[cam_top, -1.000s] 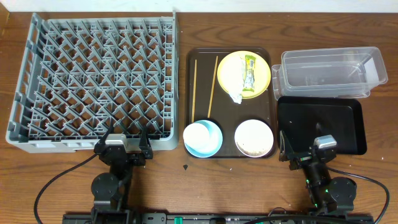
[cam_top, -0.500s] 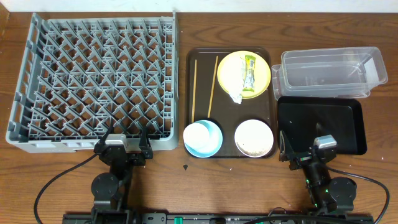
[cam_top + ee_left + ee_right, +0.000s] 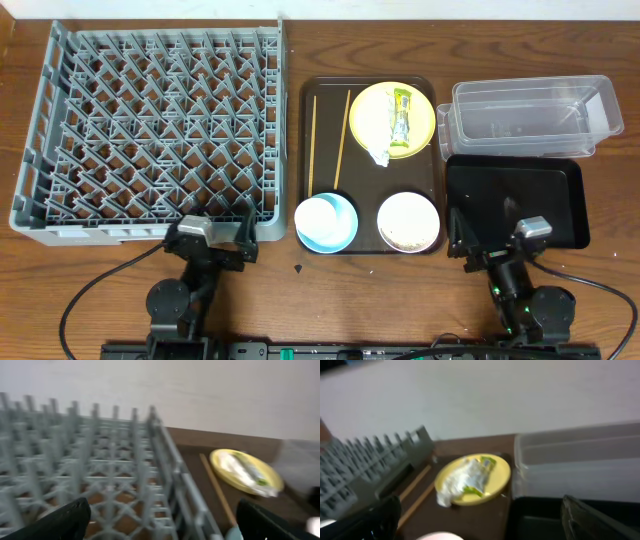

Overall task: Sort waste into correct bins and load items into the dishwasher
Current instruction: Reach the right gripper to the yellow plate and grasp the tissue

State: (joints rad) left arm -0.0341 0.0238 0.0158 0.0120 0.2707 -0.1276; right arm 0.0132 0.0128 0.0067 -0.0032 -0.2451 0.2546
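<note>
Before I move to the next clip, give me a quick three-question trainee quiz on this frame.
1. True or false: the wrapper lies on the plate.
2. What lies on the brown tray between the rack and the plate? A) chopsticks B) a spoon C) a fork
3. How many bowls sit at the brown tray's near end?
Key: 1 true; 2 A; 3 two, a blue bowl and a white bowl.
</note>
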